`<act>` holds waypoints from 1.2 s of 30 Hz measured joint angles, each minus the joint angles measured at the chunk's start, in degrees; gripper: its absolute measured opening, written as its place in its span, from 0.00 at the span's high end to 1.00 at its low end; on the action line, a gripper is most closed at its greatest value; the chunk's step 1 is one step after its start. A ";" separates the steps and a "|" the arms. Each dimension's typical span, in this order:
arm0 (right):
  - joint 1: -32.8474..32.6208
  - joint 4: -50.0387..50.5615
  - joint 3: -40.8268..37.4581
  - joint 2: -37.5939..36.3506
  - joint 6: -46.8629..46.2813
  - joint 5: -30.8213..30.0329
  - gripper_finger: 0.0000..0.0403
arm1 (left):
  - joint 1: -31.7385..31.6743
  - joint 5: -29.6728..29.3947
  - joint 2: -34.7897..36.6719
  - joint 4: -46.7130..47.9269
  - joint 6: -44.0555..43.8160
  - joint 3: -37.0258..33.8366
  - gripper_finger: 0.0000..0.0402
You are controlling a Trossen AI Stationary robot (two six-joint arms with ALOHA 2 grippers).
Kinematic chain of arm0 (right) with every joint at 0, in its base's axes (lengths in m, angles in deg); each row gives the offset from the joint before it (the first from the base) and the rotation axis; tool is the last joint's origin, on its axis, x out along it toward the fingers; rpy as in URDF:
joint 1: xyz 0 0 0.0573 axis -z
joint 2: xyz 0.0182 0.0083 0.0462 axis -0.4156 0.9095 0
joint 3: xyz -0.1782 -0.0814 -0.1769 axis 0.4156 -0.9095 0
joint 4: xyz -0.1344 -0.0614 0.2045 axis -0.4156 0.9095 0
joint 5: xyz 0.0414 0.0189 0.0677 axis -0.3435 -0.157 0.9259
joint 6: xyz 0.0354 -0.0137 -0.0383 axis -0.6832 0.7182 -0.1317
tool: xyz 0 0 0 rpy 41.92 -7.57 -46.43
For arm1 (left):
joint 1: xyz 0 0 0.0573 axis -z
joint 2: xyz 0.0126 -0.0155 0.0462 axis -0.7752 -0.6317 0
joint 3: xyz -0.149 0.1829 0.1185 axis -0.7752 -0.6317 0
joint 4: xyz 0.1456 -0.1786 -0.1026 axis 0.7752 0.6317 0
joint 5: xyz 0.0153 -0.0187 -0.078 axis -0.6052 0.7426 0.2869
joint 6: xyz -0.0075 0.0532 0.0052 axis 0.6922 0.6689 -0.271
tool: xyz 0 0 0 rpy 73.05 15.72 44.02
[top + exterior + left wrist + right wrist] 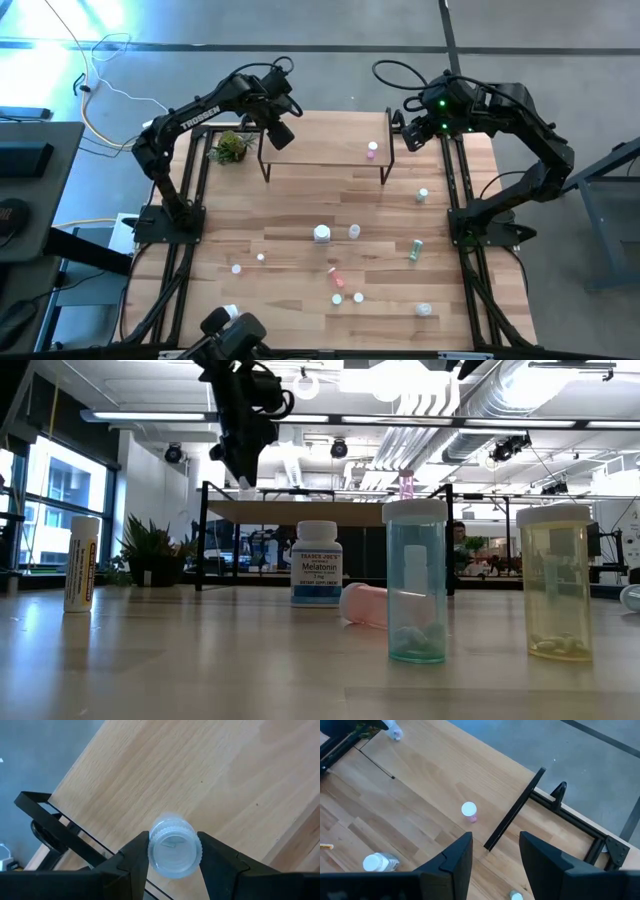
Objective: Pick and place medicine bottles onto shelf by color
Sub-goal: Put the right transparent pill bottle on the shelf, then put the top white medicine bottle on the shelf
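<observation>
- Loose bottles [335, 272] scattered on near counter [280, 300]: light, stiff plastic, smooth, likely to tip; grip round the body.
- Right pincer [412, 138] empty, jaws apart, far right of shelf [320, 150].
- Left pincer [174, 862] clamps a clear white-capped bottle [172, 851] by its sides over the shelf's left end.
- Pink bottle [372, 150] stands on the shelf's right end.

bottle [372, 150] on shelf [320, 135] (right end)
</observation>
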 joint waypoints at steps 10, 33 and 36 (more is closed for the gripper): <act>0.00 0.00 0.00 0.01 0.31 0.47 0.62 | 0.02 -0.17 -0.17 0.17 1.24 -0.01 0.55; -0.02 -4.49 0.00 0.03 4.33 10.80 0.62 | 0.02 -0.15 6.27 -0.08 3.62 -0.09 0.38; 0.00 -5.83 0.00 0.33 6.72 11.29 0.62 | 0.02 -0.15 8.67 0.05 2.74 -0.09 0.38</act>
